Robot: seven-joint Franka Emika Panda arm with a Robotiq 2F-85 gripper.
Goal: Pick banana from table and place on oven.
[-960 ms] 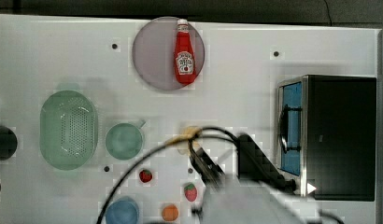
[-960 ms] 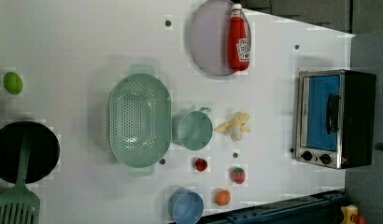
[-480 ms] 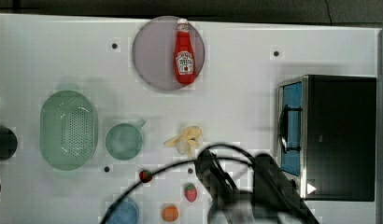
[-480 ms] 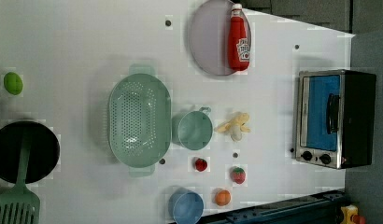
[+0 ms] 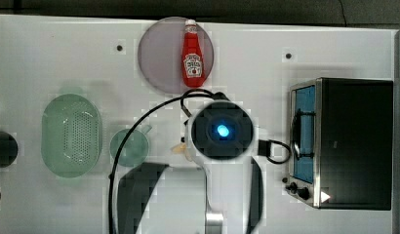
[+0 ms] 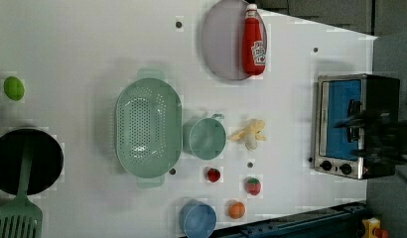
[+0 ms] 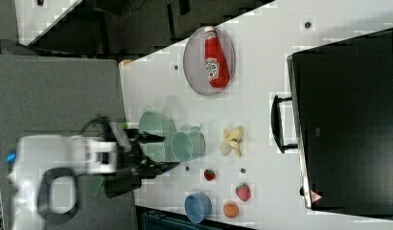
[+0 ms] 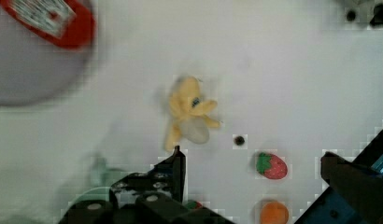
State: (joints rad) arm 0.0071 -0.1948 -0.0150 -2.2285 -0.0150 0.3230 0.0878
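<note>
The banana (image 6: 248, 135), pale yellow and partly peeled, lies on the white table (image 5: 66, 58) between the teal cup and the oven (image 6: 355, 124). In the top view my wrist covers most of the banana (image 5: 181, 148), so one end peeks out beside the cup. In the wrist view the banana (image 8: 187, 114) lies just past one dark fingertip (image 8: 178, 156), and my gripper (image 8: 253, 156) is open, empty and above the table. The right view shows the gripper (image 7: 158, 152) open, off to the right view's left of the banana (image 7: 232, 140). The oven's black top (image 7: 348, 120) is bare.
A ketchup bottle (image 5: 193, 61) lies on a grey plate (image 5: 161, 53). A green colander (image 6: 148, 126) and a teal cup (image 6: 206, 139) stand beside the banana. Two strawberries (image 6: 213, 174) (image 6: 252, 185), an orange fruit (image 6: 236, 209) and a blue bowl (image 6: 197, 219) sit near the table edge.
In the top view my arm has swung up from the bottom edge and now sits over the banana. A dark blur has come in before the oven in the left view. The banana has not moved.
</note>
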